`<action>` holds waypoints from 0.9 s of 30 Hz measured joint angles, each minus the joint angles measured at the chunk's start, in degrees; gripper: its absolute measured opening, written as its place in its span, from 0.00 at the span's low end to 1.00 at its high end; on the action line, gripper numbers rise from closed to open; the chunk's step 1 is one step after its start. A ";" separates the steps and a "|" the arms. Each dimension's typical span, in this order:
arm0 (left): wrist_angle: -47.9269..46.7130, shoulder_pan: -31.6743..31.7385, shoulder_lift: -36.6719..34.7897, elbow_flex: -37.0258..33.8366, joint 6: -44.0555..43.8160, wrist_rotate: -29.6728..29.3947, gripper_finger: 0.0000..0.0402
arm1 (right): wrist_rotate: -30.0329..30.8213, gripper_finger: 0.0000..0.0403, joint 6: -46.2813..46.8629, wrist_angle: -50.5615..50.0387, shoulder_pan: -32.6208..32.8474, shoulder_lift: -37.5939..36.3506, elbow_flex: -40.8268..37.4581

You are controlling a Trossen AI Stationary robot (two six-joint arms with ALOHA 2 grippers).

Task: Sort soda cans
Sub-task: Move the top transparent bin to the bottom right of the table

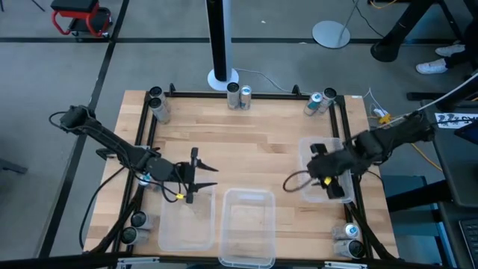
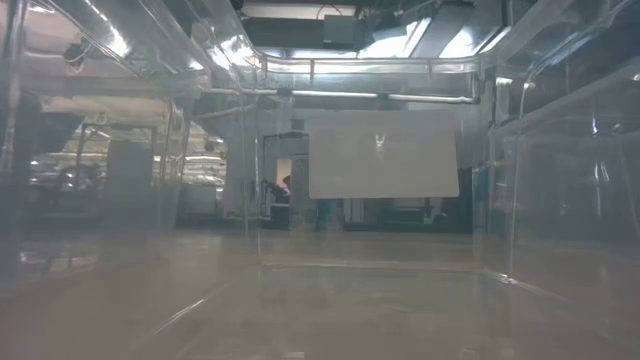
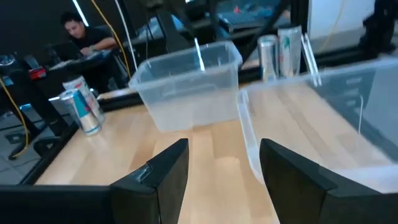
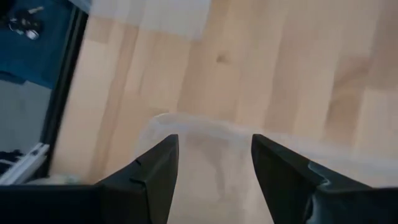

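Note:
The soda cans stand upright in pairs at the table's edges: far left (image 1: 157, 104), far middle (image 1: 239, 96), far right (image 1: 321, 101), near left (image 1: 134, 228) and near right (image 1: 349, 239). My left gripper (image 1: 205, 177) is open above the far end of the left clear bin (image 1: 187, 220) and points toward the table's right. Its wrist view shows the open fingers (image 3: 224, 155) with the far-right cans (image 3: 81, 106) and the near-right cans (image 3: 280, 50) beyond. My right gripper (image 1: 323, 172) is open over the right clear bin (image 1: 308, 149), its fingers (image 4: 214, 149) above the bin's rim (image 4: 193, 124).
A third clear bin (image 1: 246, 224) sits at the near middle; its wall fills the low view (image 2: 380, 270). Bare wood (image 1: 246, 149) lies between the arms. A black frame (image 1: 142, 142) rims the table. A person (image 3: 81, 31) sits beyond the far right side.

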 joint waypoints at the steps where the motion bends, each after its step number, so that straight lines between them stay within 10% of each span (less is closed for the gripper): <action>1: -0.07 -0.05 0.00 0.00 -0.47 -0.01 0.47 | 0.79 0.51 2.63 -0.75 2.15 0.48 0.00; 12: 0.21 0.15 0.00 0.33 -1.56 -0.03 0.47 | 1.96 0.51 20.58 -4.89 17.11 10.24 0.00; 27: -5.13 -0.39 0.04 0.22 -6.38 -0.02 0.47 | 0.68 0.51 21.57 -7.89 17.93 17.24 -0.02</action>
